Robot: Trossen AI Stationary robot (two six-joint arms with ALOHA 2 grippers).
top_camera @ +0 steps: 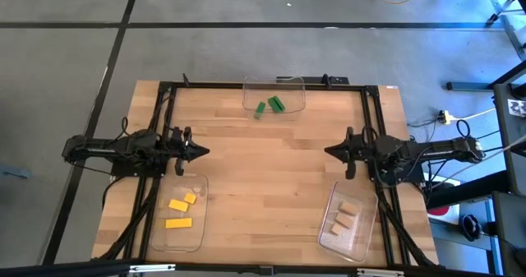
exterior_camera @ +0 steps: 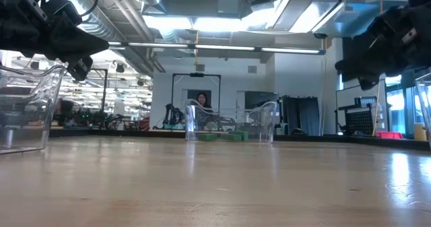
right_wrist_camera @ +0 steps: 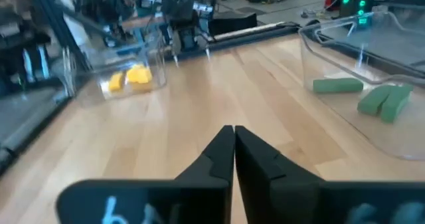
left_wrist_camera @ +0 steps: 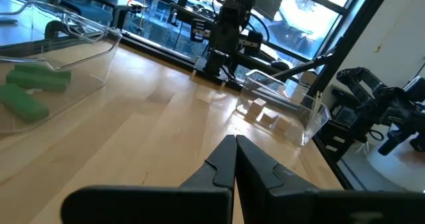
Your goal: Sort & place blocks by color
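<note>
The blocks lie sorted in three clear trays. Three green ones [top_camera: 269, 106] rest on the floor of the tray at the far middle [top_camera: 296, 86], three yellow ones [top_camera: 181, 210] in the near-left tray [top_camera: 197, 240], and three tan ones [top_camera: 345, 215] in the near-right tray [top_camera: 366, 240]. My left gripper [top_camera: 205, 151] hangs shut at the table's left side, pointing toward the middle. My right gripper [top_camera: 327, 151] hangs shut at the right side, facing it. Both hold nothing and stand above the table.
A black frame [top_camera: 263, 85] runs along the table's far edge and down both sides under the arms. The bare wooden middle [top_camera: 263, 170] between the two grippers is free. A person [exterior_camera: 201, 100] sits in the room beyond the far edge.
</note>
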